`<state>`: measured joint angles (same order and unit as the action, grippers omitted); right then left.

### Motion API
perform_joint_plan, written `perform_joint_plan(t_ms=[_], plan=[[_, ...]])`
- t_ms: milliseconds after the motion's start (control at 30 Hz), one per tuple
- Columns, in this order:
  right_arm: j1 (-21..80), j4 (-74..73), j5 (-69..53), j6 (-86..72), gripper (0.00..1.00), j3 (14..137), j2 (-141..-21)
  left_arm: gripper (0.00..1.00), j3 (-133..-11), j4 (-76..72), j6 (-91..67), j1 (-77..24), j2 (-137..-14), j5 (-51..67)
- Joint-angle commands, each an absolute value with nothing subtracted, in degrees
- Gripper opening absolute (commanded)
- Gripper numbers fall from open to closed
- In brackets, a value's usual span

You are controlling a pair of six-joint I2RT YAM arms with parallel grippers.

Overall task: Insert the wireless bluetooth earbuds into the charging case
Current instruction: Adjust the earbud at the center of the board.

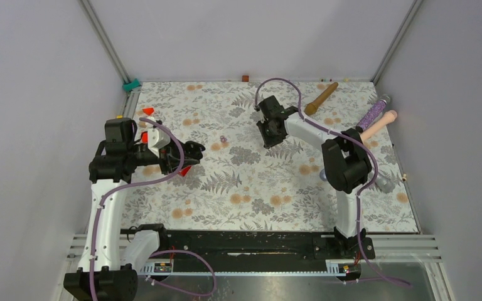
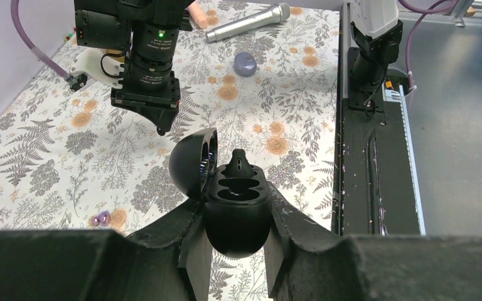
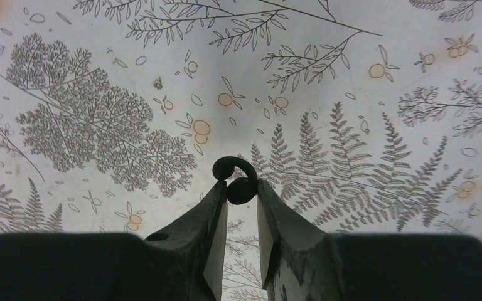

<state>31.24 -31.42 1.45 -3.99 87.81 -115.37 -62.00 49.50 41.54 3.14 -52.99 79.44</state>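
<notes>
My left gripper [image 2: 237, 204] is shut on the black charging case [image 2: 235, 216], held above the table. Its lid [image 2: 191, 164] is open to the left and two wells show on top. A small black piece [image 2: 240, 162] stands at the case's far rim. My right gripper [image 3: 241, 186] is shut on a black earbud [image 3: 232, 168], pinched at the fingertips above the floral cloth. In the top view the right gripper [image 1: 268, 138] is to the right of the left gripper [image 1: 196, 150]. Two pale purple earbuds [image 2: 100, 219] lie on the cloth between them [image 1: 223, 138].
Red tray parts [image 1: 185, 169] show under the left arm. A brown wooden stick [image 1: 321, 98], a purple glitter microphone [image 1: 374, 113] and a pink handle [image 1: 380, 124] lie at the back right. A silver microphone [image 2: 248, 22] and a purple rounded case [image 2: 245, 63] lie near the right arm's base.
</notes>
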Motion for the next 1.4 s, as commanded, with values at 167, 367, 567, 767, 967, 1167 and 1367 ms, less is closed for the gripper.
perform_joint_plan(t_ms=[167,367,567,767,967,1167,1367], plan=[[29.97,-27.90,-2.08,-17.59,0.26,86.56,-117.77,0.00,-58.42,46.73,42.71,3.79,-47.89,79.26],[29.97,-23.07,-3.19,-22.59,0.27,80.62,-114.78,0.00,-58.23,46.70,42.89,3.94,-49.03,79.80],[30.05,-17.33,-4.84,-27.08,0.27,73.22,-107.21,0.00,-58.01,46.73,42.82,4.26,-48.68,80.41],[30.22,-13.28,-4.79,-30.38,0.27,68.09,-107.04,0.00,-57.92,46.69,42.73,4.65,-48.38,81.15],[30.76,-9.97,-4.31,-32.50,0.29,64.00,-103.67,0.00,-57.79,46.75,42.80,4.83,-48.56,81.56],[30.76,-10.20,-5.45,-31.93,0.42,64.91,-105.00,0.00,-57.73,46.67,42.76,4.98,-48.69,81.62],[30.74,-11.01,-6.95,-29.78,0.52,66.15,-103.76,0.00,-57.66,46.72,42.79,5.18,-48.71,81.80]])
